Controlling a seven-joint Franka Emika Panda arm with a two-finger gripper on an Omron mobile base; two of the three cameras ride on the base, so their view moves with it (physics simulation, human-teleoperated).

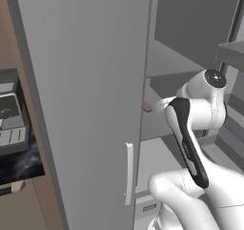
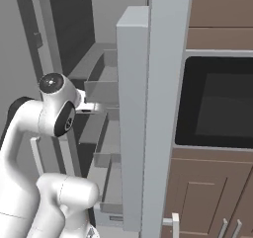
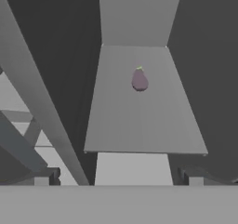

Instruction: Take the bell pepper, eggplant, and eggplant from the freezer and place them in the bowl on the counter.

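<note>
Grey freezer (image 1: 86, 81) shelf (image 3: 139, 121) before me holds one eggplant (image 3: 139, 79), stem end pointing inward; my hand's spread I cannot tell.

Grey freezer shelf (image 3: 139, 125), one small purple eggplant (image 3: 139, 80), on its side, lying toward 12 o'clock.
</note>
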